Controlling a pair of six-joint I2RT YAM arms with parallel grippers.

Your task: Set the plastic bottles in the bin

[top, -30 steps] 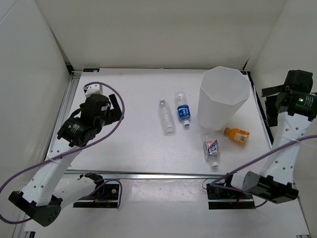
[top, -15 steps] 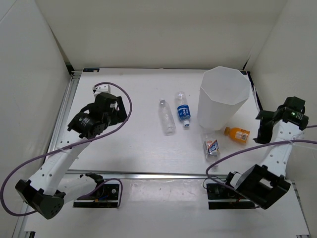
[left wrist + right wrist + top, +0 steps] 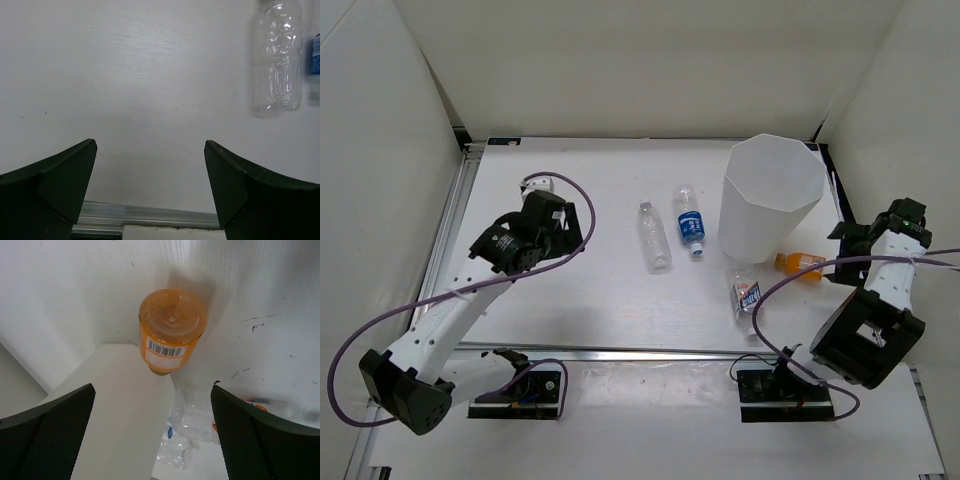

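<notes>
Four plastic bottles lie on the white table. The plain clear one (image 3: 656, 236) and the blue-labelled one (image 3: 690, 222) lie side by side left of the bin (image 3: 772, 195). The red-white-blue labelled one (image 3: 747, 297) and the orange one (image 3: 798, 264) lie at the bin's near side. My left gripper (image 3: 574, 226) is open, well above bare table, left of the clear bottle (image 3: 276, 60). My right gripper (image 3: 844, 256) is open just right of the orange bottle (image 3: 171, 330), whose base faces the camera. Both jaws hold nothing.
White walls enclose the table on three sides. A metal rail (image 3: 145, 216) runs along the near edge. In the right wrist view the bin wall (image 3: 100, 415) stands close beside the orange bottle, with the labelled bottle (image 3: 200, 425) lying behind it. Purple cables trail from both arms.
The left arm has swung right, toward the clear bottle. The right arm has come down and inward, bringing its gripper up to the orange bottle. The bottles have not moved.
</notes>
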